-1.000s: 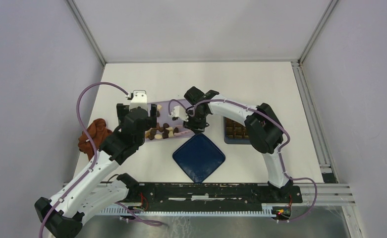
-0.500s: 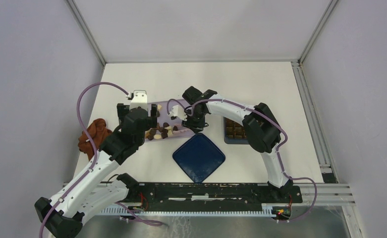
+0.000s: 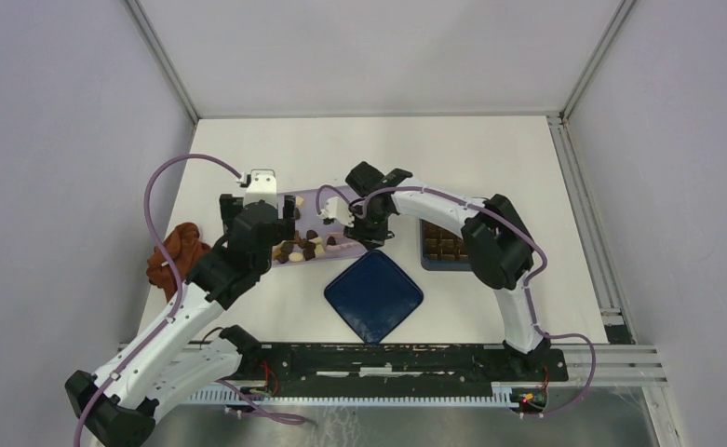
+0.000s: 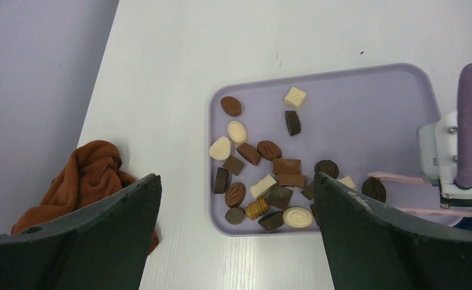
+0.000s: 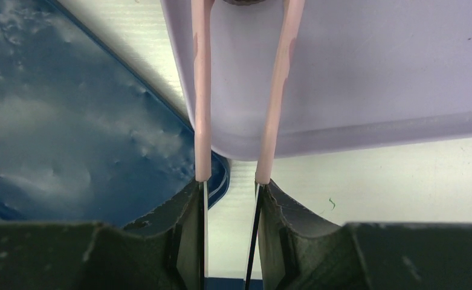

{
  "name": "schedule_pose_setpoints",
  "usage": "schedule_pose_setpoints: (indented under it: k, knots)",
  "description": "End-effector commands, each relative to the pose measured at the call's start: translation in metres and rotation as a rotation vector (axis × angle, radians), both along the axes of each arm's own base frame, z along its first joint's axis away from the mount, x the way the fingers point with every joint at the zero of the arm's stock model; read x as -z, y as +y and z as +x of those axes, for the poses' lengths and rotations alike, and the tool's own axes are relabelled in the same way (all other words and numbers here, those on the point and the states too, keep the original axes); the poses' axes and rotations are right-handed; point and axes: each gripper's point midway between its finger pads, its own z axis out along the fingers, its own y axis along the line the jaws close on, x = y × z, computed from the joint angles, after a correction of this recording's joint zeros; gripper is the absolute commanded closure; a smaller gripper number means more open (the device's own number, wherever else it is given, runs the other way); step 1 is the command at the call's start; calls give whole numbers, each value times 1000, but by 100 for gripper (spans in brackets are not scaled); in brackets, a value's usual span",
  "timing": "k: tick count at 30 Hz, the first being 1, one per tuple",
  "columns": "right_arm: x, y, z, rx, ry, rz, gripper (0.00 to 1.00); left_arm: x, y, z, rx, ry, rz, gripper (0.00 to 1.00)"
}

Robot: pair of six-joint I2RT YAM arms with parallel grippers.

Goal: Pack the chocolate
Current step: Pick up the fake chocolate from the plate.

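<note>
The chocolate is a pile of dark, mid-brown and cream pieces in a lavender tray, also seen from above as the chocolate in the tray. My left gripper hangs open above the tray's near left corner, holding nothing. My right gripper is shut on pink tongs, whose arms reach into the tray from the right. A dark oval piece lies at the tong tips; whether it is pinched I cannot tell.
A dark blue square lid lies in front of the tray, just under the tongs. A dark compartment box with brown pieces stands to the right. A reddish-brown cloth lies left of the tray.
My right gripper has squeezed the tongs slightly narrower and shifted a little at the tray's right end. The left arm has not moved.
</note>
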Motion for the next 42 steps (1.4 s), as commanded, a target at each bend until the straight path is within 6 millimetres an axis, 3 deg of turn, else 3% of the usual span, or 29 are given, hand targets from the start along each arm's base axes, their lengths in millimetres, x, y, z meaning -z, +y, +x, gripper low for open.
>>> schedule_pose_setpoints:
  k: [1,7,12,16,21,31,42]
  knots:
    - [-39,4,4,18,-48,97,77,-7,-2,5,13,-25,2,1]
    - [-51,-4,4,33,-30,142,78,-5,-3,6,20,-18,4,1]
    - [-72,-17,5,52,-22,211,78,0,-8,7,43,3,11,1]
    - [-94,-30,7,74,-21,276,78,4,-11,9,52,21,16,1]
    - [-103,-55,3,111,-19,323,78,6,-13,9,64,29,16,1]
    - [-121,-122,7,255,-71,402,78,10,-16,10,77,42,18,1]
    - [-117,-215,-3,459,-93,429,78,11,-18,10,87,46,13,1]
